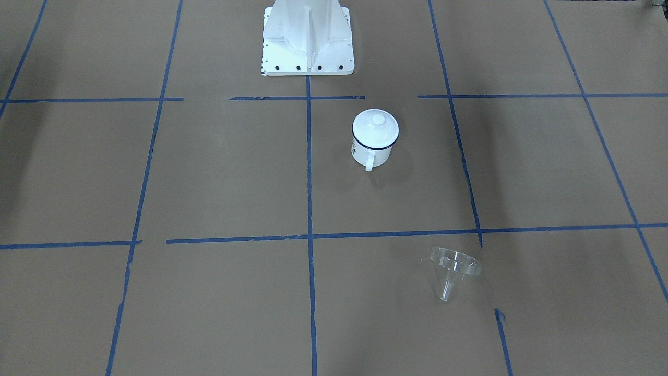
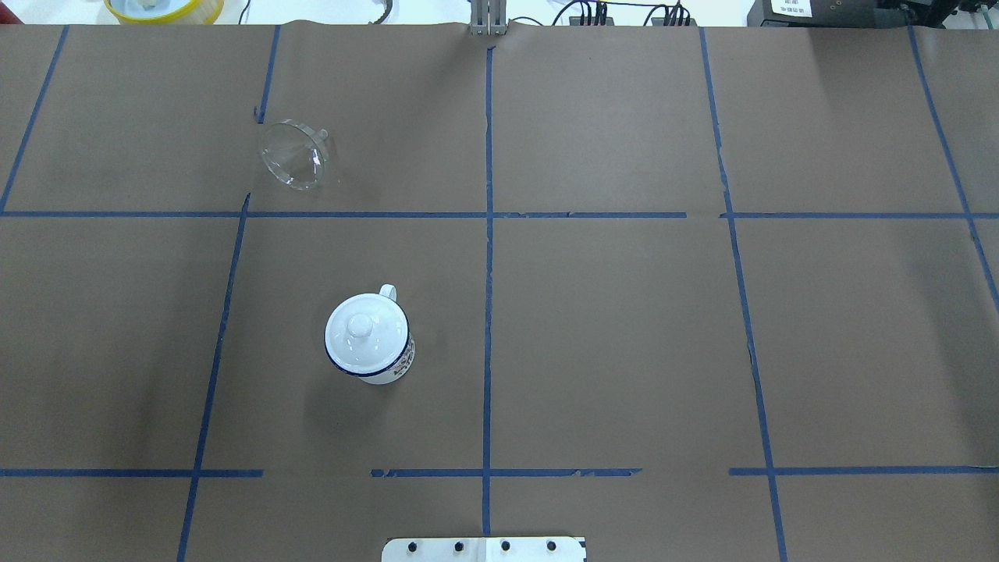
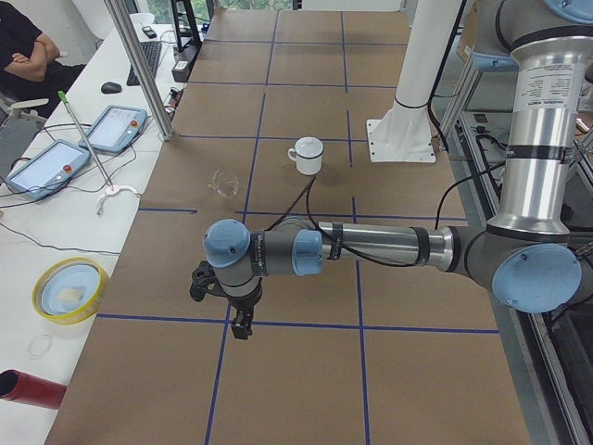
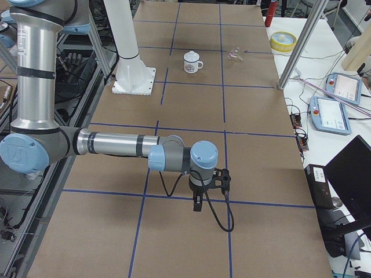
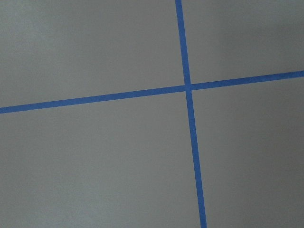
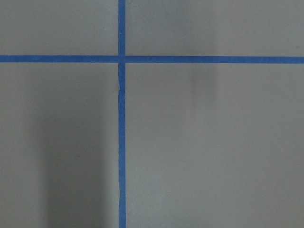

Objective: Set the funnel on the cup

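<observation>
The cup (image 1: 371,151) is a white mug with a dark blue rim, standing upright near the robot's base with a white knobbed lid (image 1: 376,128) on its mouth. It also shows in the overhead view (image 2: 396,365). The clear funnel (image 1: 453,265) lies tilted on its side on the brown paper, far from the cup, on the robot's left (image 2: 295,154). The left gripper (image 3: 239,329) shows only in the exterior left view, hanging over the table's left end. The right gripper (image 4: 198,205) shows only in the exterior right view, over the right end. Both are open.
The white robot pedestal (image 1: 308,36) stands at the table's robot-side edge. A yellow-rimmed bowl (image 3: 69,289) and teach pendants (image 3: 116,128) lie on the side bench beyond the far edge. A metal post (image 3: 139,69) stands at that edge. Blue tape lines grid the paper.
</observation>
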